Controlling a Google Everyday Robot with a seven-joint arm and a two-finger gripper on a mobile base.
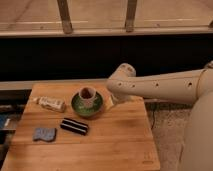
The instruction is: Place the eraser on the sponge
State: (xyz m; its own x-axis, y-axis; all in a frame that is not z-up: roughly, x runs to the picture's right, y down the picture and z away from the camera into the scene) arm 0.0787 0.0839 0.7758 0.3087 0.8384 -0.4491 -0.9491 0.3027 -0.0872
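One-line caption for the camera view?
Robot hand hangs beside a round green bowl; black white-striped eraser block lies on wooden table, apart from blue-grey sponge pad.

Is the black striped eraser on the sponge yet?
No: the black white-striped eraser lies on the wooden table beside the blue-grey sponge, apart. Gripper hangs beside green bowl.

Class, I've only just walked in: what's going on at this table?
A one-armed robot reaches in from the right; its end effector hangs just right of the green bowl, which holds a small cup. The black eraser lies untouched on the wooden table, apart from the blue-grey sponge to its left. A white bottle lies left of the bowl.
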